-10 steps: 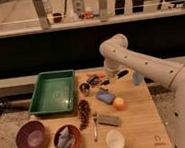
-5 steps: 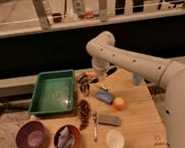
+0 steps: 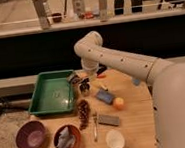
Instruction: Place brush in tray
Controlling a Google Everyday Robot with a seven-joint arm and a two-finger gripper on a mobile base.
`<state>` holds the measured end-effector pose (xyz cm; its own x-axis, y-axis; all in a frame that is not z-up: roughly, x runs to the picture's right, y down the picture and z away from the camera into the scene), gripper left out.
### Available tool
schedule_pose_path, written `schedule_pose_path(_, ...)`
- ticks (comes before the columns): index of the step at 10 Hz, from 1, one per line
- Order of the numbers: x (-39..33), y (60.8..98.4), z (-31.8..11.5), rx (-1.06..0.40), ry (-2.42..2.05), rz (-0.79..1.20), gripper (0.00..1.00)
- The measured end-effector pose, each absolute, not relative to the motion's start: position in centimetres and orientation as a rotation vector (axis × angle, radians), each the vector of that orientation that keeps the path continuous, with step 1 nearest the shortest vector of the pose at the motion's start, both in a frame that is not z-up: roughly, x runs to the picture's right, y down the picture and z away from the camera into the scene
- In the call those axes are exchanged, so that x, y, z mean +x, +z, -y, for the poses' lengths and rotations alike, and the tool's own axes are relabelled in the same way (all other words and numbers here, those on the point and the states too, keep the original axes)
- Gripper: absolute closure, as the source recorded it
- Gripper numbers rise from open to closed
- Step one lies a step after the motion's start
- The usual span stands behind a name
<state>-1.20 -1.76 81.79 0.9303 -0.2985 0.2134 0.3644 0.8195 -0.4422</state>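
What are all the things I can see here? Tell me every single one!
tray: one, green, back left of the table
brush: one, black, at the gripper by the tray's right rim
purple bowl: one, purple, front left corner
orange-red bowl: one, right of the purple bowl, something pale inside
pinecone-like thing: one, brown, in front of the tray's right corner
fork: one, silver, right of the pinecone-like thing
white cup: one, front edge
grey block: one, behind the cup
orange ball: one, mid-table
blue block: one, left of the ball
table: one, wooden
arm: one, white, reaching in from the right
gripper: one, white, at the tray's right rim
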Motion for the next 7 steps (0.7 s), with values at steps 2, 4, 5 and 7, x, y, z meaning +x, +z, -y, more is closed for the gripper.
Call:
schedule_pose_path(2, -2.6, 82.4, 1.9, -0.489, -0.376, 0.144, 0.97)
schedule_pose_path(4, -4.3, 83.1, 1.6, -0.485, -0.404, 0.151, 0.97)
schedule_pose_path(5, -6.0, 83.3, 1.4, -0.483, -0.423, 0.161, 0.97)
schedule_pose_path(7, -7.8, 83.8, 1.3, -0.475, -0.451, 0.168, 0.97)
